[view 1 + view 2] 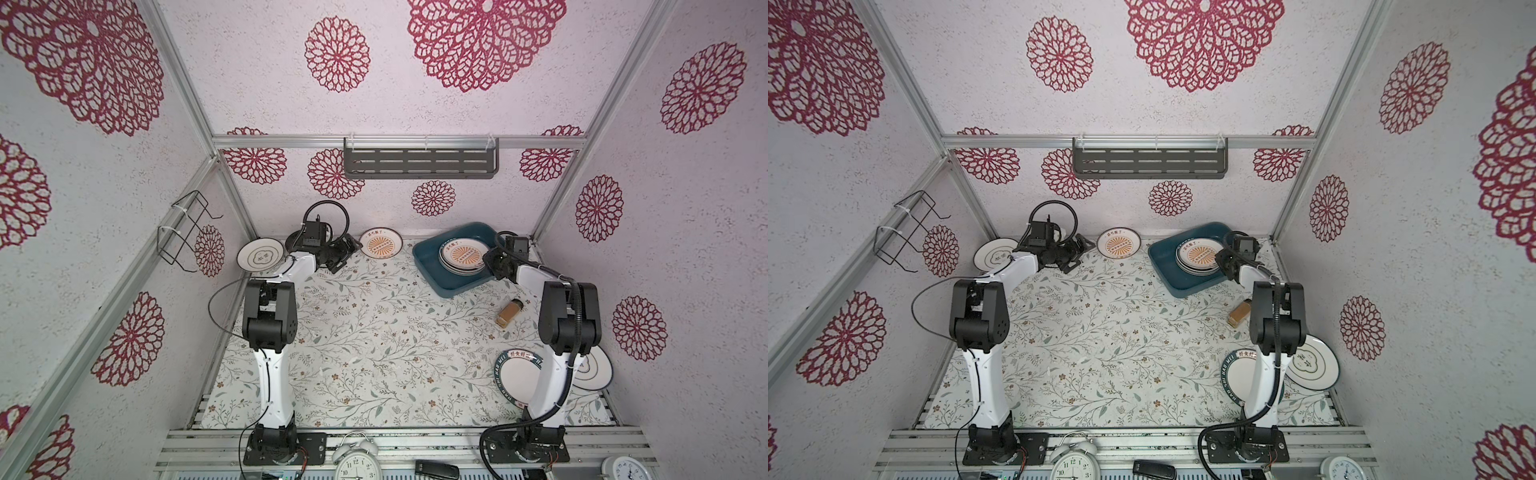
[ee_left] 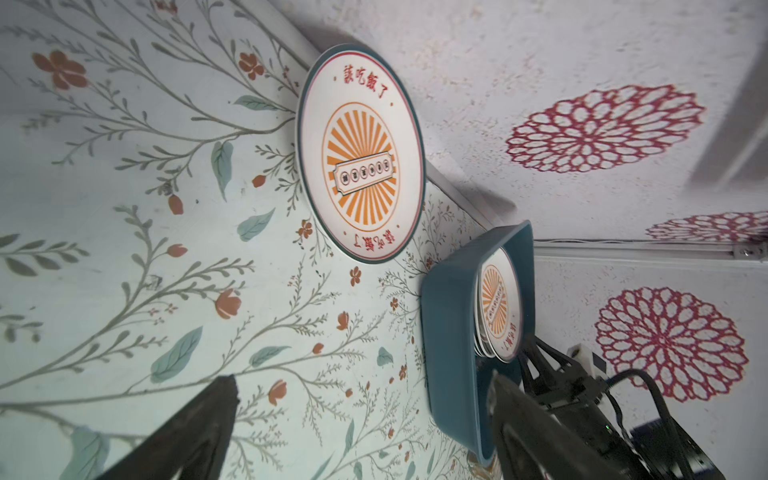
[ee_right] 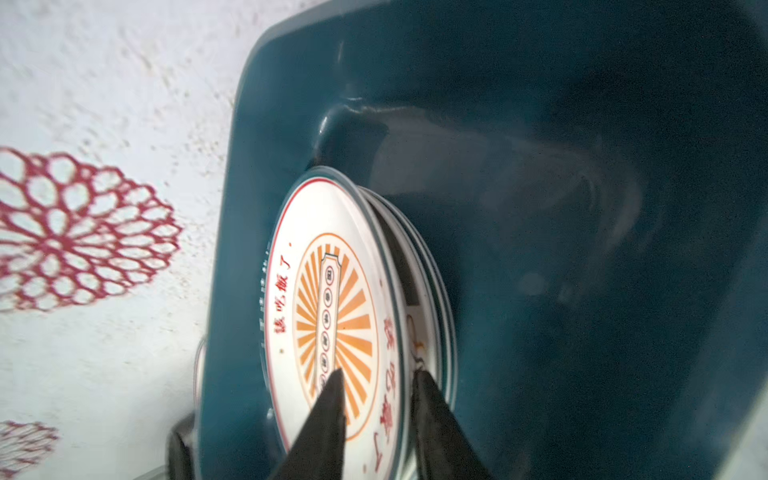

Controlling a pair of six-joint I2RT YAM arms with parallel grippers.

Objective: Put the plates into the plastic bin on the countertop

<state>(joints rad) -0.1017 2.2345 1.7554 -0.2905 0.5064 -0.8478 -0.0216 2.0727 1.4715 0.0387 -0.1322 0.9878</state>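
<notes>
Judged to be the letting-go of a sunburst plate [image 3: 332, 311] onto the stack [image 1: 463, 257] inside the plastic bin [image 1: 430, 268], at the back right of the counter [image 1: 374, 332]. To do it well: spread the right jaws fully before moving, then draw straight back in line with the rim and lift clear over the bin's side, so as not to drag the top plate off the pile or shove the tub. Right jaws: part-spread astride that plate's rim, one finger [image 3: 328, 415] over the printed face and one behind, apparently not pinching. Left jaws: spread wide and empty, near the loose sunburst plate [image 2: 359, 153] by the back wall [image 1: 415, 216], likely the next pick. Only from the right wrist view: the slack at the rim and the staggered edges beneath. Only from the left wrist view: the loose plate lapping over the seam of counter and wall; flat or propped, cannot tell. Only in the top views: the cloud plate [image 1: 260, 255] at back left, the lettered plate [image 1: 515, 374] and another cloud plate [image 1: 1312, 365] near the right arm's base, and a brown jar [image 1: 509, 318] on its side.
</notes>
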